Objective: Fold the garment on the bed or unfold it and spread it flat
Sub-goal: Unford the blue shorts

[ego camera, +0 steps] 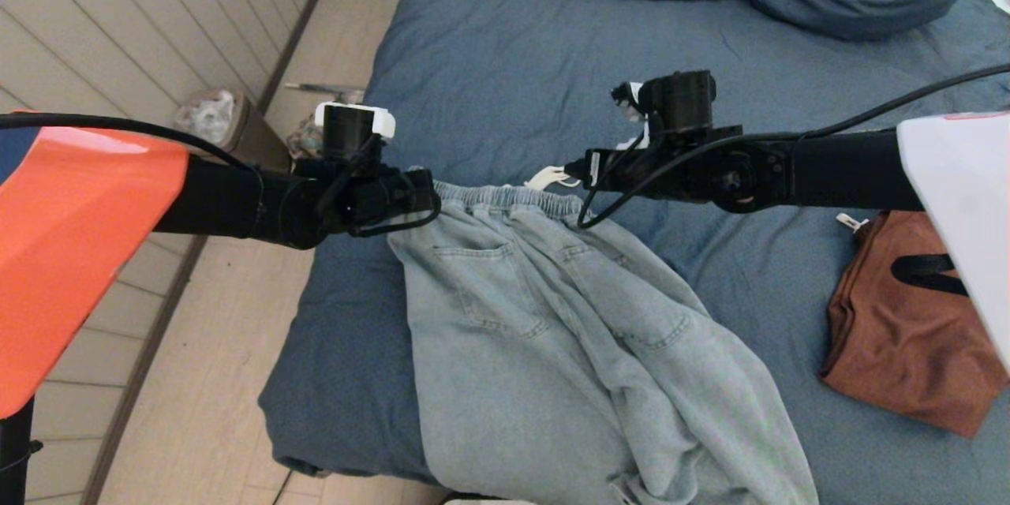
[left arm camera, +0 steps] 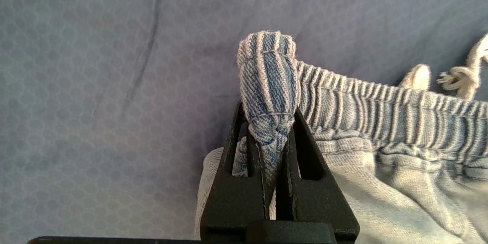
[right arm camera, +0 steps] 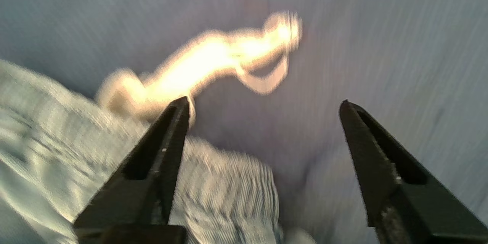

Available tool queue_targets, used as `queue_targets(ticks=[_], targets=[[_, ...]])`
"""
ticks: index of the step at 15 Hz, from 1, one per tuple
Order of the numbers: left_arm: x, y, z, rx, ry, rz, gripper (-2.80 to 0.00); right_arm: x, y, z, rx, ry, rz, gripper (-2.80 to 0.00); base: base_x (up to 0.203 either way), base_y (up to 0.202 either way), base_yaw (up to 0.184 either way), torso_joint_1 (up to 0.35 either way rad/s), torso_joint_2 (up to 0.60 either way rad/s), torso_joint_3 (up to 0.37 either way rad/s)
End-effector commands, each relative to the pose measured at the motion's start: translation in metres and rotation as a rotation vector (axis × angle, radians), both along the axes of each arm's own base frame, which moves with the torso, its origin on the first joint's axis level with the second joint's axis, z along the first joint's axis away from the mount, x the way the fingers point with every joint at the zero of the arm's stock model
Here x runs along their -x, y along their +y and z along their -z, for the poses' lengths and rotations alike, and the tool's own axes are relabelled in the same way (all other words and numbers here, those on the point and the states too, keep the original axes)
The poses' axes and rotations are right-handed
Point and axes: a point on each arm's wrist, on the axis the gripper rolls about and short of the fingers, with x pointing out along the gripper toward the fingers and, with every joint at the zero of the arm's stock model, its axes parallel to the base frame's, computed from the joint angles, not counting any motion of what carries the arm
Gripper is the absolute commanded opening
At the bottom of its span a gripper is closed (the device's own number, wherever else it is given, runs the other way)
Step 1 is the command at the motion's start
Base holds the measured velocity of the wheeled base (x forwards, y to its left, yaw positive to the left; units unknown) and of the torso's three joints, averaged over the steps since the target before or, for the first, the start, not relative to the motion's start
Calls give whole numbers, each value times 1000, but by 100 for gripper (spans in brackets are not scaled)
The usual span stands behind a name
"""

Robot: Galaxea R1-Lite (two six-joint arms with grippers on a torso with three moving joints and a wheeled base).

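Pinching jeans [ego camera: 552,331] waistband: left end effector [left arm camera: 271,137] clamped | right end effector [right arm camera: 263,118] spread apart, above bed [ego camera: 489,71]

Pale blue denim pants [ego camera: 552,331] lie on the bed [ego camera: 505,71], filling the lower middle of the head view, back pockets up and pretty rumpled. Elastic waistband [left arm camera: 381,103] runs across mid-frame, cream drawstring [right arm camera: 213,57] trailing off it. Bed is wrinkled slate-blue, bedding bunched at the top edge.
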Motion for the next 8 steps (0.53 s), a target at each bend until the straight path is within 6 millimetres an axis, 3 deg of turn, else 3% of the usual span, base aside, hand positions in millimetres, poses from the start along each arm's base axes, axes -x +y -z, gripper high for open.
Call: queue_targets(ticks=[1,8], targets=[[-2,-2,10,-8,22,1,-280,4,-1,21,21,76,1,0,0,0,0,0,0,0],[-5,-8,24,-20,51,11,-280,0,2,61,43,187,9,0,0,0,0,0,0,0]])
